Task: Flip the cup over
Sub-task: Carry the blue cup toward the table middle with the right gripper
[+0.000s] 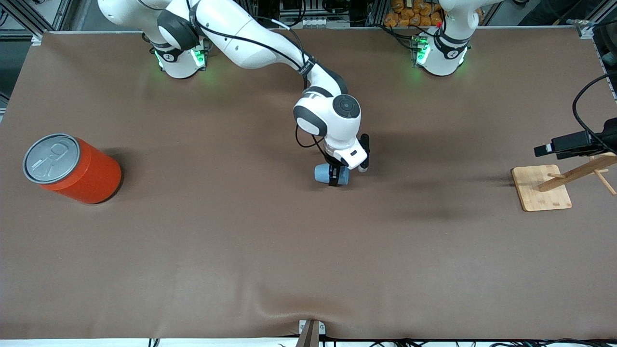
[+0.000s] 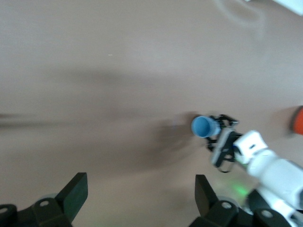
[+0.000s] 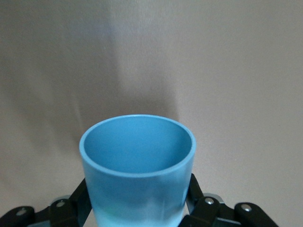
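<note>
The cup (image 1: 324, 173) lies over the middle of the bench (image 1: 308, 250), well apart from the orange can (image 1: 72, 167) at the right arm's end, and is clamped in the right end effector (image 1: 336, 174). In the front view it is turned on its side, its mouth pointing away from the orange can; whether it rests on the bench or is lifted just clear of it cannot be told.

It should handle as a light, stiff thing: small, thin-walled, matte plastic by the look of it, unlikely to break and not very slippery. Because the wall tapers, a pinch across it could creep toward the narrow base, so the best hold is across the lower body with the fingers square to the wall. That is how it is taken now: in the right wrist view the dark fingers (image 3: 199, 201) press on both sides of the cup's (image 3: 137, 163) lower part, with the open rim away from the wrist.

The cup is plain light blue, with no handle, a round open mouth and an empty inside.

The left end effector (image 2: 137, 196) waits high over the bench, toward the left arm's end from the orange can, with its fingers spread wide and nothing between them.
</note>
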`<state>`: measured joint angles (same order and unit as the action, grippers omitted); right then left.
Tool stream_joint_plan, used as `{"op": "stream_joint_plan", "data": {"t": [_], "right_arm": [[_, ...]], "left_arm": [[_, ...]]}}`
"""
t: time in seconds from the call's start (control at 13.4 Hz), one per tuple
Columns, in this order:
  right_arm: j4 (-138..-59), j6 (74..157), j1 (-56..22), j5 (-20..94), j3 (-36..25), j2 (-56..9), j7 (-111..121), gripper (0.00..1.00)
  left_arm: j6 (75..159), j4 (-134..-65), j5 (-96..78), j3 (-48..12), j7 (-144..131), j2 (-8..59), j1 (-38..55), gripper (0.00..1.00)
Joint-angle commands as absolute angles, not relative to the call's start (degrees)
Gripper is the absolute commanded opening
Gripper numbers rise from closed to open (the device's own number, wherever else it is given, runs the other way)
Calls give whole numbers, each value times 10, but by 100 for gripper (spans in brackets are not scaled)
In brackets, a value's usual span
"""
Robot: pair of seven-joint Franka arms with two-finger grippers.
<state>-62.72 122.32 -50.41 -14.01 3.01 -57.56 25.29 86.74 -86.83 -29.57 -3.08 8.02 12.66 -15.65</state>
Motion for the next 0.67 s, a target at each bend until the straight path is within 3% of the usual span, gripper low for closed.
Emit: {"op": "stream_joint_plan", "data": {"t": [0.0,0.07,0.15,0.22,0.3,0.6], "right_arm": [[-601,1213,-515,-161,25,-592,240,0],[-601,1213,-517,-160,25,-592,240,0],[-601,1213,-517,-160,25,-592,240,15],[-601,1215,-517,-160,25,-592,241,86],[-601,1217,-517,-160,25,-592,240,100],[-601,1216,-516,-159,25,-592,234,100]], "left_arm": [[866,-857,-337,-40,76,155,-153,100],[861,-859,-354,-45,63,177,-152,100],[848,-859,-358,-47,48,191,-151,100],[846,-859,-361,-47,39,195,-146,100],[845,-860,-361,-47,29,195,-139,100],[842,-860,-362,-50,-26,227,-96,100]]}}
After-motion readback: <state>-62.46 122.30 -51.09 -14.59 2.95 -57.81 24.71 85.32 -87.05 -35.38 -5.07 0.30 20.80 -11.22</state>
